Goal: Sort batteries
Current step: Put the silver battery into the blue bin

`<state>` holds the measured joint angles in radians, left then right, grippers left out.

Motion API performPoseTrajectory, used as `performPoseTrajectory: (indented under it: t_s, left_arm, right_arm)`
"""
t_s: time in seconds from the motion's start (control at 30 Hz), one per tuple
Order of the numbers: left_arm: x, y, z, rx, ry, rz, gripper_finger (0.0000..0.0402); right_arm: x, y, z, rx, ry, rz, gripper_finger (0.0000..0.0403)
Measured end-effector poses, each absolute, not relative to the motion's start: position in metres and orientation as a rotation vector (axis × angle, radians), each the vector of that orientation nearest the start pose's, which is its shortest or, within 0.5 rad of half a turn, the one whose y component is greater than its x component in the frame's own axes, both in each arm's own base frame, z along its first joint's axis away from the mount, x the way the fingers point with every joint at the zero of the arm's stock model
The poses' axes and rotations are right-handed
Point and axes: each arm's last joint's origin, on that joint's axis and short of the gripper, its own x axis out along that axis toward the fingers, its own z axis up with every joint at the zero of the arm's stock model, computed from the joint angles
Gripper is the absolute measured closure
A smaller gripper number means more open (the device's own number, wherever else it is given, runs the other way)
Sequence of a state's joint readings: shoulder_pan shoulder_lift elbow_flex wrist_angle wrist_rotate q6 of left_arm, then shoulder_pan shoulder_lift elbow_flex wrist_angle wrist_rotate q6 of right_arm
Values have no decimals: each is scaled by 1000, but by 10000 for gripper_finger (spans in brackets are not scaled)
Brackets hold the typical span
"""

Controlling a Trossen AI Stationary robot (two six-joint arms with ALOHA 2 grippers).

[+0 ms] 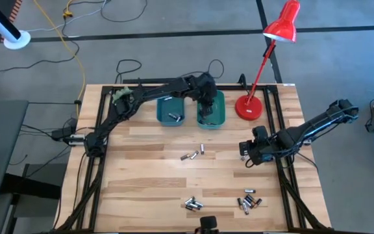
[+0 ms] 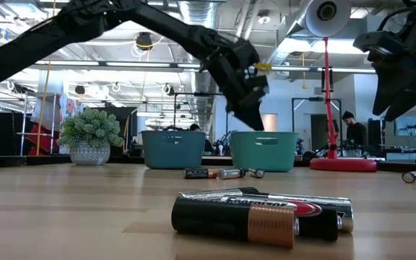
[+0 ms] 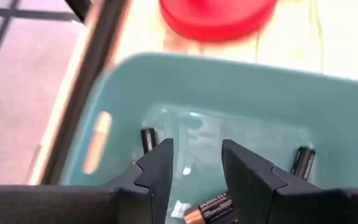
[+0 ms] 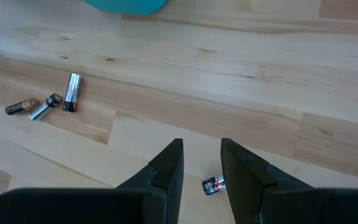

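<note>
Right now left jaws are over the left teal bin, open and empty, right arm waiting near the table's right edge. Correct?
One thing is off: the left gripper hangs over the right teal bin, the one next to the red lamp base, not the left teal bin. The high view shows it. The rest stands: jaws open and empty, right gripper waiting near the table's right edge.

place: open lab/workshop | cues: exposed ceiling ducts (image 2: 201, 11); floor cables (image 1: 57, 39)

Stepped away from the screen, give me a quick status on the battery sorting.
Left hand open over the right bin, empty. Right hand open above a loose battery. Other batteries lie mid-table. Nothing blocking.
</note>
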<state>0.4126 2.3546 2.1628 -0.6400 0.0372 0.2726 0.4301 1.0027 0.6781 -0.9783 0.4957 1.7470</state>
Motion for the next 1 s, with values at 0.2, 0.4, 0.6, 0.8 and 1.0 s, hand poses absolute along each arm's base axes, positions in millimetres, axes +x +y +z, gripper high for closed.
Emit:
performPoseTrajectory:
  t_s: [0.2, 0.4, 0.6, 0.8, 1.0]
  left_arm:
    - [466, 202, 271, -50, 790, 297, 272]
    - [444, 186, 304, -167, 825, 323, 273]
    - [438, 150, 326, -113, 860, 358, 291]
    - [443, 111, 317, -90, 933, 298, 309]
    - [434, 75, 291, -109, 975, 365, 313]
  right_arm:
    - [146, 52, 215, 962, 727, -957, 278]
    - [146, 52, 215, 959, 729, -955, 278]
    - [146, 52, 215, 929, 742, -939, 278]
    - [146, 52, 215, 894, 757, -913, 278]
    - [148, 53, 215, 856, 770, -878, 278]
